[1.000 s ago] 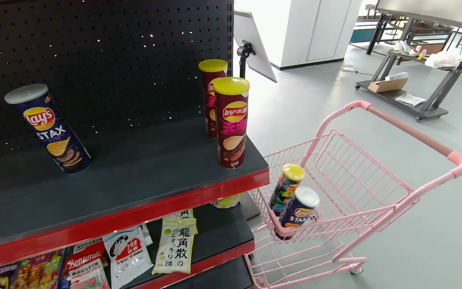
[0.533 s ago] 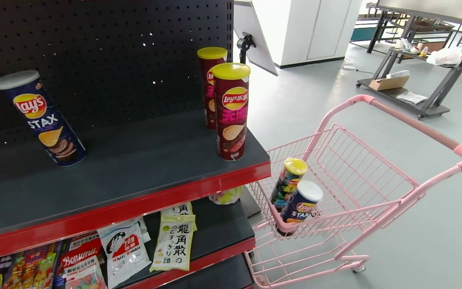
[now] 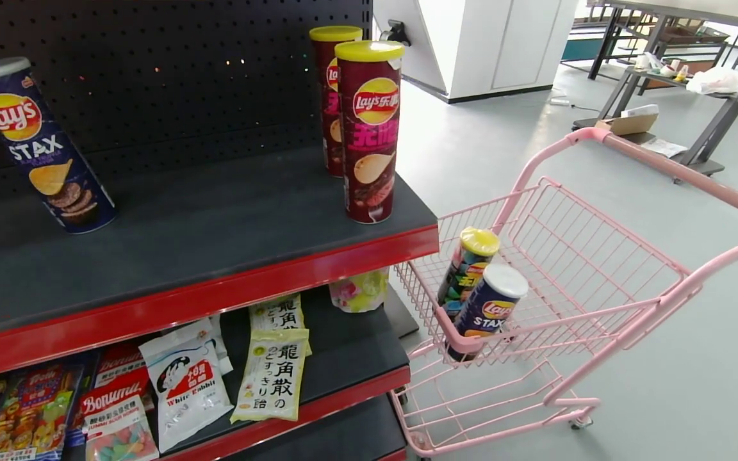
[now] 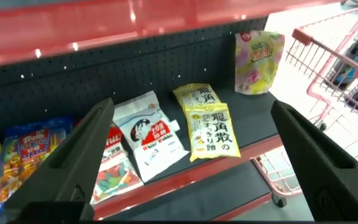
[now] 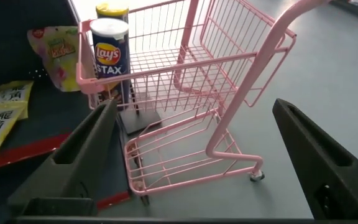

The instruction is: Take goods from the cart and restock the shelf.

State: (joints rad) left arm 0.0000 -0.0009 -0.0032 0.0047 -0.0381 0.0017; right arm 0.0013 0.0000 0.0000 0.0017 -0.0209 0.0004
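Against a black pegboard back stands the dark grey metal shelf with a red front edge; close beside its right end is the pink wire cart on small wheels. On the top board a tall blue crisp can with a grey lid stands at the left; at the right end the front maroon can with a yellow lid stands near the edge, the rear maroon can just behind it. In the basket corner nearest the shelf lean the blue can with a white lid and, just beside it, the dark can with a yellow lid. On the lower board lie a white snack bag, a yellow-green sachet and a pink-and-green pouch. The left gripper hangs before that lower board, fingers spread wide and empty; the right gripper faces the cart, likewise spread and empty.
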